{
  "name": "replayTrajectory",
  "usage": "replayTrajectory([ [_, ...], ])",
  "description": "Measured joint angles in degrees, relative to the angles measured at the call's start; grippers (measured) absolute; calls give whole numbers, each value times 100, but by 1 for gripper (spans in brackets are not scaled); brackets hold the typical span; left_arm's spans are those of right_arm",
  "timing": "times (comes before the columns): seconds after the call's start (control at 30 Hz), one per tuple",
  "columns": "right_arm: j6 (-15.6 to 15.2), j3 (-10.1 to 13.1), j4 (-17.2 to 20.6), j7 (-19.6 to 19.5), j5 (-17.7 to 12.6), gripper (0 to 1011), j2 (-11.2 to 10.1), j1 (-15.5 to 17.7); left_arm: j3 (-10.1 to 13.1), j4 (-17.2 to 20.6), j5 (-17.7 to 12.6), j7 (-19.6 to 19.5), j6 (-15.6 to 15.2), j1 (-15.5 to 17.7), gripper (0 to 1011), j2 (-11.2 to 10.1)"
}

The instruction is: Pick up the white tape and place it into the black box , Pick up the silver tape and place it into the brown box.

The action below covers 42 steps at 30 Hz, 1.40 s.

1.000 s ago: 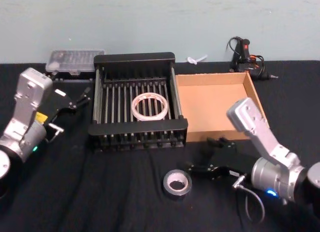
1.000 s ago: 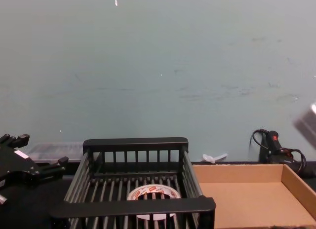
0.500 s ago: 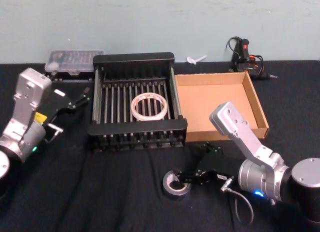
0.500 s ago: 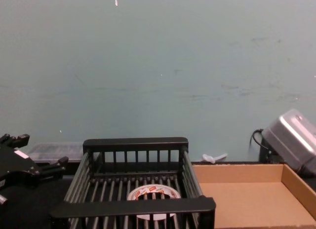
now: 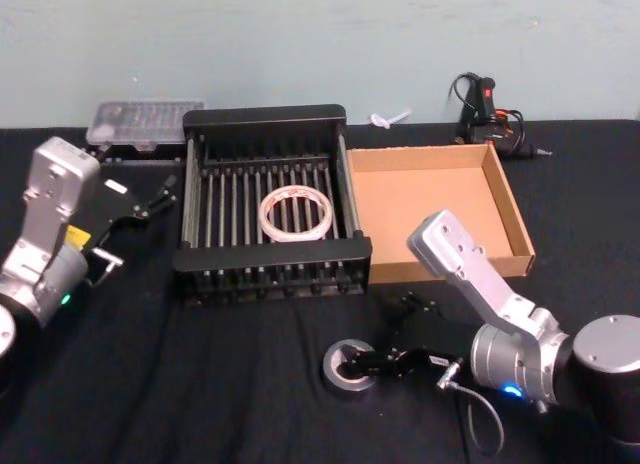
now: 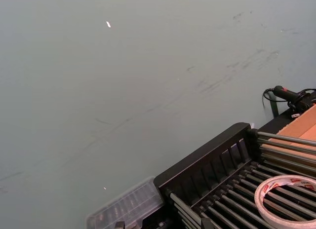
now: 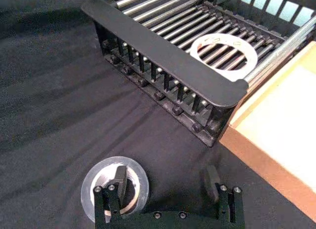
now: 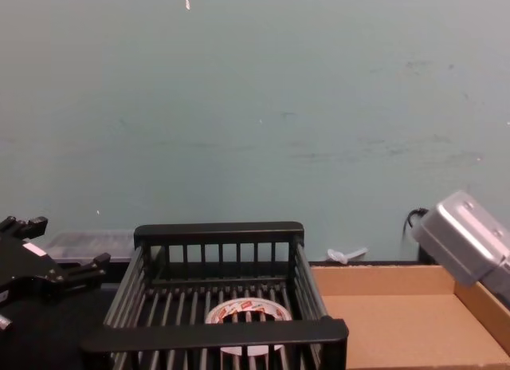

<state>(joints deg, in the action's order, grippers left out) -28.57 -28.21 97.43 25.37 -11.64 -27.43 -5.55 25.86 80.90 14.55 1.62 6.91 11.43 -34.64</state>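
Half done, judging from how things lie.

Black box (image 5: 265,266): well beyond the right jaws, across the dark cloth, holding the white tape (image 5: 296,213) flat on its barred floor. First placement complete.

Brown box (image 5: 510,209): beyond the right jaws and off to one side, nothing in it. Second placement not yet made.

Left gripper (image 5: 150,199): parked beside the black box's outer wall, holding nothing, jaws fully apart. Clear plastic organizer case (image 5: 135,123) farther back, beyond those jaws.

Right gripper (image 7: 167,182): low over the cloth, jaws spread wide, one finger (image 7: 120,178) reaching into the roll's core, the other out past its rim.

Silver tape (image 7: 114,187): flat on the cloth, one wall of the ring lying between the open jaws, not gripped, not lifted.

Left to do: close on that wall, lift, carry to the brown box, release.
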Motion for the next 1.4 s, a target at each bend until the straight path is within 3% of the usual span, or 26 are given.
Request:
replayTrajectory([
  [0.87,-92,-79,-71,26,40,1002,37,-60,0,0,0,0,0,0,1001,0],
  [1.1,-89,-76,-70,25,38,870,35,-57,0,0,0,0,0,0,1001,0],
  [1.4,-85,-71,-66,23,35,572,33,-53,0,0,0,0,0,0,1001,0],
])
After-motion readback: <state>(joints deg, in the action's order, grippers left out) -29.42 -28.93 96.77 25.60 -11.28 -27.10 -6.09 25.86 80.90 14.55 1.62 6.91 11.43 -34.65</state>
